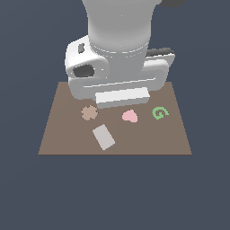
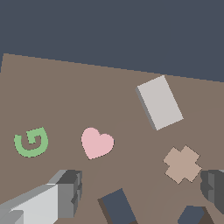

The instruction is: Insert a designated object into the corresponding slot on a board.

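The pale grey-white rectangular block (image 1: pixel 103 137) lies flat and tilted on the brown board (image 1: pixel 63 143), near its front edge; it also shows in the wrist view (image 2: pixel 159 103). My gripper (image 2: pixel 142 186) is open and empty, its grey fingers (image 2: pixel 69 191) wide apart, hovering above the board away from the block. The dark tilted rectangular slot (image 2: pixel 117 208) lies between the fingers, partly cut off by the frame edge. In the exterior view the slot and the fingers are hidden behind the arm's white hand (image 1: pixel 122 97).
On the board are a pink heart (image 1: pixel 130 116) (image 2: pixel 96 143), a green G (image 1: pixel 159 112) (image 2: pixel 30 141) and a tan cross (image 1: pixel 89 112) (image 2: pixel 182 164). A second dark cut-out (image 2: pixel 192 215) shows near the other finger. The arm's bulk covers the board's back part.
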Robot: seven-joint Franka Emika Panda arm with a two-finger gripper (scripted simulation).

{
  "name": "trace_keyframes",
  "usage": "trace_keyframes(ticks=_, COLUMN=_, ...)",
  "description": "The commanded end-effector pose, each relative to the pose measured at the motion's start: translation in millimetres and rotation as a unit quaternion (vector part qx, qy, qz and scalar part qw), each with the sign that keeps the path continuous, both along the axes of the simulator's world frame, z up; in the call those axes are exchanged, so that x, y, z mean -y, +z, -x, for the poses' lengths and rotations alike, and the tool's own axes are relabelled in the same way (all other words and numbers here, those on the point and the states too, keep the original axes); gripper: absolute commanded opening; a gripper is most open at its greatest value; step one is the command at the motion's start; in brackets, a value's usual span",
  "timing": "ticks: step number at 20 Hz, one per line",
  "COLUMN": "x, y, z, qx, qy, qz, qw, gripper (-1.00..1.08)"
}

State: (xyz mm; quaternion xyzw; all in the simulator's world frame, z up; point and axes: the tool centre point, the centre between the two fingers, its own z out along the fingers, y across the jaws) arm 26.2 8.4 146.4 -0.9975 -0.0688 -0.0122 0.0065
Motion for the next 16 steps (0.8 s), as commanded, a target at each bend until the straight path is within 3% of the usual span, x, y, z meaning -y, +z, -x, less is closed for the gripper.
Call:
trace_keyframes(ticks=1, x=7, y=-11, z=-6, qx=-0.001, qy=0.023, qz=0.001, qw=0.9997, gripper=1.0)
trace_keyframes(ticks=16, x=41, y=-81, z=-57, qx=-0.008, qy=0.171, qz=0.008, qw=0.9852, gripper=1.0)
